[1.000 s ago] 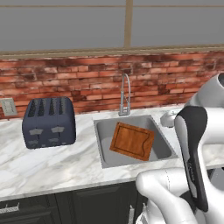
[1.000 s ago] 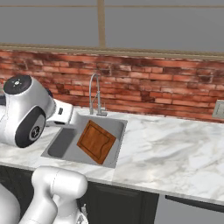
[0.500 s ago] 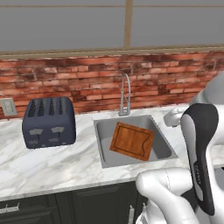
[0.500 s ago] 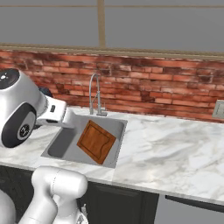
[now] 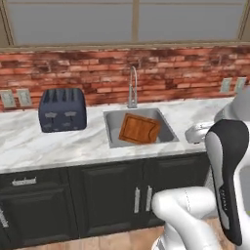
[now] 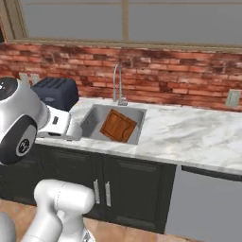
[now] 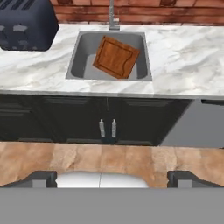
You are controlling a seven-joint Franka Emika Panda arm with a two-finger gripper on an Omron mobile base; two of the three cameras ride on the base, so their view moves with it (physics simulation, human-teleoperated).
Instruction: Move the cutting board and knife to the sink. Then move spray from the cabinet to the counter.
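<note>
The marble counter (image 5: 58, 146) runs wide on both sides of the sink (image 5: 112, 131), with bare stone out to its front edge; in the right base view a long open stretch of it lies at 3 o'clock from the basin. A tile floor (image 7: 131, 159) spreads before the dark base cabinets (image 7: 109, 120), giving free room in front. A dark toaster (image 5: 62, 109) stands on the counter at 9 o'clock from the sink, near the brick wall (image 5: 97, 73). The faucet (image 5: 132, 88) rises at the basin's 12 o'clock edge.

Inside the sink the cutting board (image 7: 116, 57) lies tilted, turned corner-wise, leaning toward the basin's right wall.

The gripper (image 7: 111, 177) hangs well back from the counter over the floor, its fingers (image 7: 43, 178) spread wide, holding nothing.
</note>
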